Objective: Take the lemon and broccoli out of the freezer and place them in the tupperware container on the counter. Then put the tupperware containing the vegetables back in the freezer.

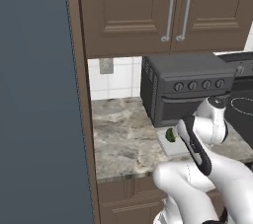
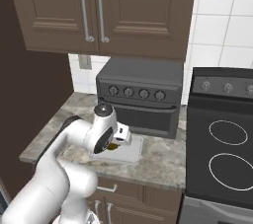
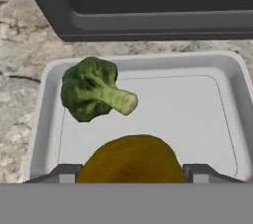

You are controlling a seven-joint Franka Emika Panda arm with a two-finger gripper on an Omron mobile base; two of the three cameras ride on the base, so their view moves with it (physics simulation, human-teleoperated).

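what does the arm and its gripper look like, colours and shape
The arm is made of glossy white rounded links with dark bands at the joints and a round dark-capped wrist joint. The gripper has two small dark grey blocky finger tips. No cables or markings visible.

Hand (image 3: 132, 172) low; fingers spread wide

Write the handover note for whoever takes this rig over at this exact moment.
Gripper: over the tupperware container, fingers either side of the lemon; held or just released, can't tell.
Broccoli: lying in the container, on its side.
Container: on the counter, in front of the dark toaster oven.
Freezer: off to the left.
Done: both foods out of the freezer, broccoli placed.
Left: finish setting down the lemon, then carry the loaded container into the freezer.
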